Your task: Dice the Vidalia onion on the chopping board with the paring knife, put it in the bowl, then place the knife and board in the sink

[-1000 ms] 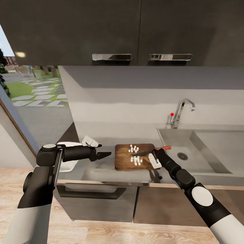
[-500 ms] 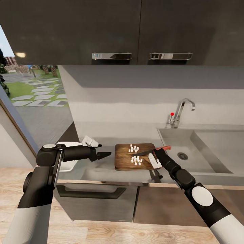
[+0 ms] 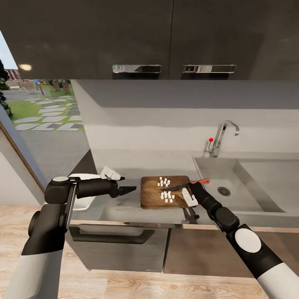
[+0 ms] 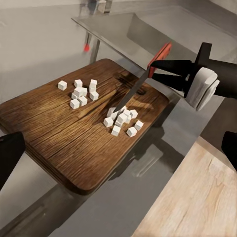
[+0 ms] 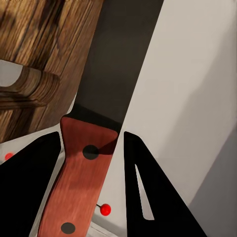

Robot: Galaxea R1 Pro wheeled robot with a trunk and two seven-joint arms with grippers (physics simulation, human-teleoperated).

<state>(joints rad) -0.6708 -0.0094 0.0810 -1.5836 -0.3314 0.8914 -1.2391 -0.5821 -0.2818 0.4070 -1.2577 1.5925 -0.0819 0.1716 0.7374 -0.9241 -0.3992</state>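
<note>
Onion already diced: two small clusters of white onion cubes (image 3: 165, 189) sit on the chopping board (image 3: 153, 200), which lies flat on the bench (image 3: 124, 209) just left of the sink (image 3: 249, 195). Nothing lies in the basin that we can make out.

Right gripper (image 3: 192, 187): our jaws are clamped on the red handle of the paring knife (image 3: 182, 186). In the right wrist view the handle sits between both fingers (image 5: 143, 182). The blade lies low across the board's sink-side half, tip among the nearer cube cluster.

Left gripper (image 3: 126, 190): hovering over the bench just left of the board, holding nothing. Jaws look nearly together in the head view; we cannot tell the exact gap.

The bowl (image 3: 83, 202) sits at the bench's left end, largely hidden behind our left arm.

Step in hand, as we judge it: cutting done, transfer to the bowl next.

Risks from here:
- Cubes are small and loose. Any sweep of the blade, or a tilt of the board, could scatter them onto the bench or off the front edge.
- The bowl is well apart from the board with our left arm between; carrying pieces across invites drops.
- Dropping the knife into the sink before the cubes are cleared would leave nothing to scrape with.
</note>
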